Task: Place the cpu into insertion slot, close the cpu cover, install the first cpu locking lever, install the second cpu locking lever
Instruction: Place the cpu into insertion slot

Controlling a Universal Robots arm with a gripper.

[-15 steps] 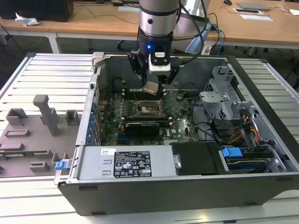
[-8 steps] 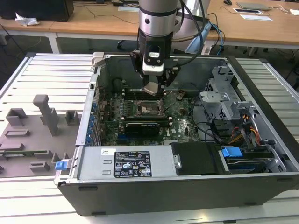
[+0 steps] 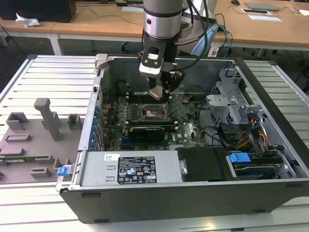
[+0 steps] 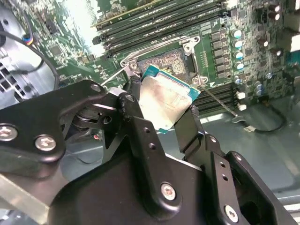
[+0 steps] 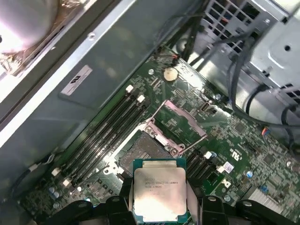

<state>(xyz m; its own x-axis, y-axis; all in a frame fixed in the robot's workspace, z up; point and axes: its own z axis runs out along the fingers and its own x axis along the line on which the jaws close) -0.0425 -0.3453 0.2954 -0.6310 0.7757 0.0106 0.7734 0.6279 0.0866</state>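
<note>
Found the gripper [image 4: 165, 119] clamped on the cpu [image 4: 166, 99], with one black finger on each of two opposite edges and the silvery top left bare. Held it tilted just above the insertion slot [image 5: 136, 158], apparently not yet touching. Saw the cpu cover [image 5: 180, 123] swung up beyond the slot from the claw, with the socket left open. Judged the risks thus: if lowered tilted or off-square, could catch a corner on the metal rim or bend socket contacts; could also slip out of so narrow a pinch. Farther out, noted the green motherboard [image 3: 189, 126] flat inside the open computer case [image 3: 145, 191], laid on a slatted metal table [image 3: 53, 77] beside a grey fixture block [image 3: 46, 116]. Behind all that, wooden desks [image 3: 96, 24].
</note>
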